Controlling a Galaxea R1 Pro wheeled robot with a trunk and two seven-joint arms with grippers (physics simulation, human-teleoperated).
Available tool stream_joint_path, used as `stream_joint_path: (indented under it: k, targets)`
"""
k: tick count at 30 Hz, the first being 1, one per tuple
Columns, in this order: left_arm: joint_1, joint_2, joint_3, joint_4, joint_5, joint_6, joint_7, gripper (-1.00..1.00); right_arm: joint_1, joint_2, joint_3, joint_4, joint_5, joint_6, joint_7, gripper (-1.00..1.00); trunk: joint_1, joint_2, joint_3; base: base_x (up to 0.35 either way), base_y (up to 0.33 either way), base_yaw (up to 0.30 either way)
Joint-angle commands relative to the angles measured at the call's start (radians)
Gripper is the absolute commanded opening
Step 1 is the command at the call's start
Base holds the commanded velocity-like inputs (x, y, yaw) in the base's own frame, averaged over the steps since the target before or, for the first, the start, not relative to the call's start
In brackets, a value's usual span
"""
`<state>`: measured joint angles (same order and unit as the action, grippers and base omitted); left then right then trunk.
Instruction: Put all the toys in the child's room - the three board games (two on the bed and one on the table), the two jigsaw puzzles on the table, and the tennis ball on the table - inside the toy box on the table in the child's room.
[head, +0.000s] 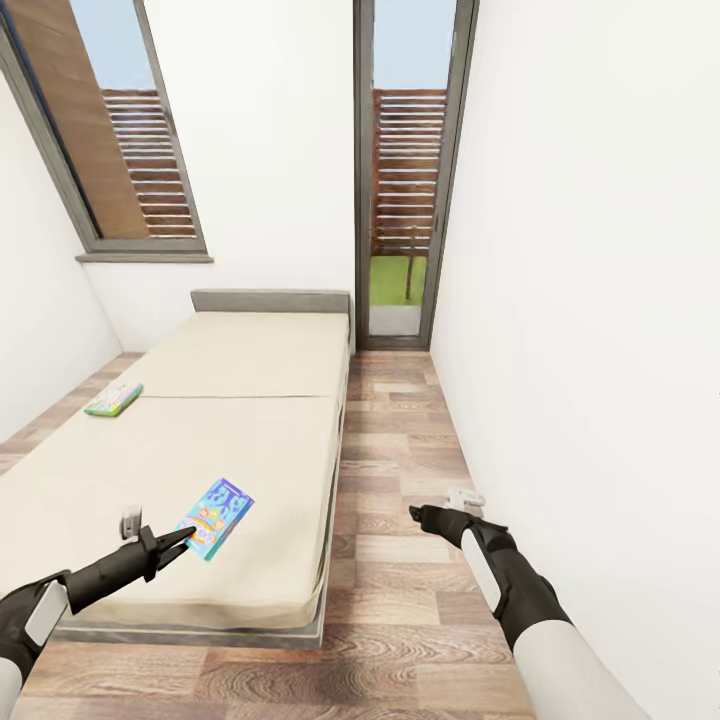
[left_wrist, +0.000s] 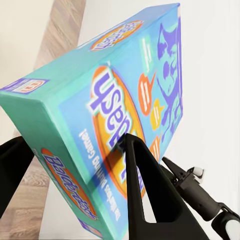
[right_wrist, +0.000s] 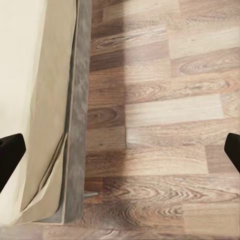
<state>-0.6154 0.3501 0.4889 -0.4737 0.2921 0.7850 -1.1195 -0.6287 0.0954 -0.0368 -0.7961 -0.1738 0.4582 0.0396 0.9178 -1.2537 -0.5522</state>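
Fingers of the black left gripper (head: 178, 541) are clenched on the near end of a thin rectangular blue board game box with a cartoon cover (head: 215, 517), which juts forward and slightly upward from the fingertips over the near part of the large low bed with its plain cream-beige cover (head: 240, 420); from the head view alone I cannot tell whether the box is lifted clear of the cover or still touching it. In the left wrist view the same box (left_wrist: 115, 125) stands close before the camera, one black finger (left_wrist: 145, 195) laid across its printed face and the other finger's dark edge showing on the far side of the box. Well beyond that gripper, toward the far left edge of the bed, a second thin pale green board game box (head: 113, 399) lies flat on the cover. The black right gripper (head: 418, 514) hangs over the wood-plank floor (head: 400, 620) beside the bed, well apart from both boxes; in its wrist view its two dark fingertips (right_wrist: 10, 155) stand far apart with nothing between them, the bed's grey frame edge (right_wrist: 77, 150) and bare planks lying below. White walls and a tall glazed door (head: 405, 170) stand ahead of both grippers.
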Motion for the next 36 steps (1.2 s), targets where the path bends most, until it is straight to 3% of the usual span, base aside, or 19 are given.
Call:
stream_joint_path:
  k: [1,16,27,36]
  targets:
    - [-0.001,0.000,-0.001,0.000,0.002,0.007,-0.002,-1.00,0.000,0.001,-0.004,-0.001,-0.002,0.005,0.003,1.00,-0.004,0.007,0.002,0.000,0.000,0.000]
    - [-0.007,0.004,-0.019,0.000,0.001,0.018,0.000,-1.00,0.000,0.001,-0.003,0.014,-0.002,-0.046,0.008,1.00,-0.061,0.112,0.049,-0.141,0.000,0.000]
    - [-0.008,0.005,-0.019,0.000,0.000,0.020,0.001,-1.00,0.000,0.001,-0.003,0.014,-0.003,-0.050,0.010,1.00,-0.104,0.189,0.084,-0.004,0.000,0.000]
    - [-0.007,0.007,-0.019,0.000,-0.001,0.035,0.001,-1.00,0.001,0.001,-0.002,0.014,-0.003,-0.050,0.010,1.00,-0.138,0.252,0.112,-0.167,0.000,0.000]
